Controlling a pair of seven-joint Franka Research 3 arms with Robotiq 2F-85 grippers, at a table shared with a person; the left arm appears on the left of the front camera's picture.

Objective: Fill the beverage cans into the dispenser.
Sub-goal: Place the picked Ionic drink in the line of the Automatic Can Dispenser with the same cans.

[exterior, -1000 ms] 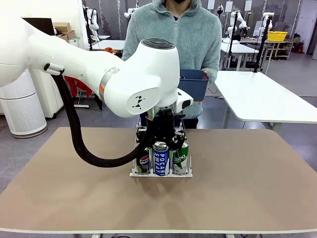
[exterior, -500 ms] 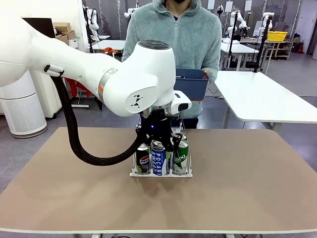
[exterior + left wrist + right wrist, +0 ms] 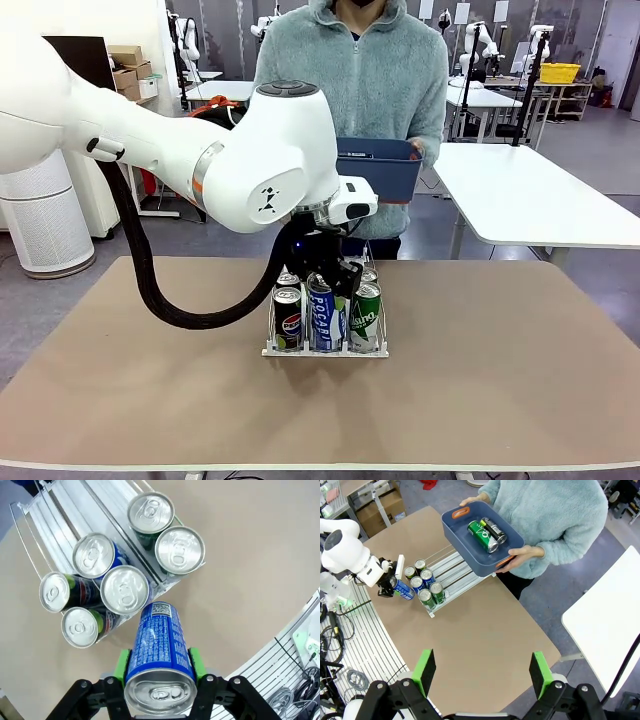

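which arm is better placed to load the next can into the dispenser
Left: the left gripper is shut on a blue can right by the dispenser; the right gripper is open and far off.

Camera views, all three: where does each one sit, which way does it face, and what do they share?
Front: fixed on the robot's side, facing across the table at the person holding a blue bin; the left arm shows.
Left wrist: looks down along the left jaws, shut on a Pocari can, at the dispenser.
Right wrist: high up, looking down past the open right jaws at table, person and left arm.
Shared: all show the dispenser.
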